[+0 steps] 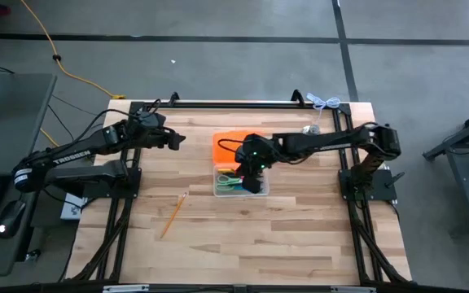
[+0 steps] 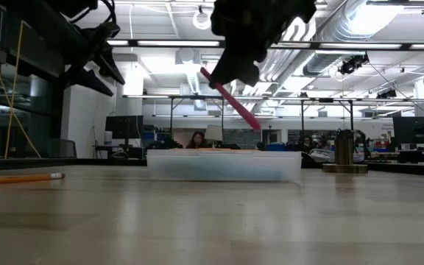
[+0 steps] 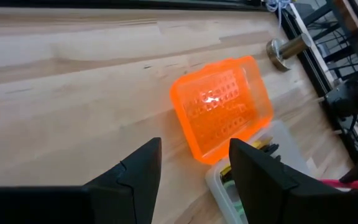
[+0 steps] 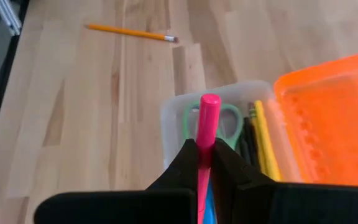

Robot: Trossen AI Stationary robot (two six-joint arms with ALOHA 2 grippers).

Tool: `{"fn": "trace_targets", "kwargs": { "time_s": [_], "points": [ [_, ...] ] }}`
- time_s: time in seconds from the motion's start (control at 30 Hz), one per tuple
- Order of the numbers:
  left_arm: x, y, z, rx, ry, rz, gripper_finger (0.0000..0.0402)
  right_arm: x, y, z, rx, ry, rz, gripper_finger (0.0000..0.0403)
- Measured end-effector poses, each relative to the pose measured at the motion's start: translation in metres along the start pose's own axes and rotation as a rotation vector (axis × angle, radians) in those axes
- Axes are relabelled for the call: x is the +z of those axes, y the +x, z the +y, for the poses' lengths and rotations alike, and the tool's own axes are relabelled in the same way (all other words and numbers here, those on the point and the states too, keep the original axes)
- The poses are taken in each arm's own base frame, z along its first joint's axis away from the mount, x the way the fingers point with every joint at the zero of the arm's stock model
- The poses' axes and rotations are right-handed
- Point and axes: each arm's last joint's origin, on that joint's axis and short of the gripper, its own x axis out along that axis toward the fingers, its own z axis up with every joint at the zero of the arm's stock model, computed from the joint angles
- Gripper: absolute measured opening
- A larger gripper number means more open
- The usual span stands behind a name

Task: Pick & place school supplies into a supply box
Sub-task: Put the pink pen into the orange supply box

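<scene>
One pencil (image 1: 173,215) still lies loose on the table (image 1: 300,236) toward its left edge in the high view, while the right gripper (image 1: 255,168) hangs over the clear box (image 1: 228,189) near the middle, whose orange lid (image 1: 229,145) lies open on the far side; the left gripper (image 1: 172,140) waits near the far left corner. In the low view we see the pink pen (image 2: 231,99) tilted above the box. The left wrist view shows that arm's fingers (image 3: 140,169) apart and empty. The right wrist view shows the jaws clamped on the pen over the scissors (image 4: 227,119) and pencils inside. We judge the drop is in hand: next, lower and release, then fetch the loose pencil.
</scene>
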Motion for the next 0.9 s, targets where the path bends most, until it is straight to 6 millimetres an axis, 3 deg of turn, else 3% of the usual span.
{"fn": "trace_targets", "kwargs": {
  "time_s": [0.23,0.9],
  "points": [
    [0.004,-0.001,-0.004,-0.042,0.041,-0.040,0.0216,-0.005,0.019,-0.003,0.020,-0.008,0.063,0.0000],
    [0.007,-0.001,-0.008,-0.099,0.065,-0.053,0.0216,-0.019,0.041,-0.010,-0.016,-0.020,0.163,0.0000]
  ]
}}
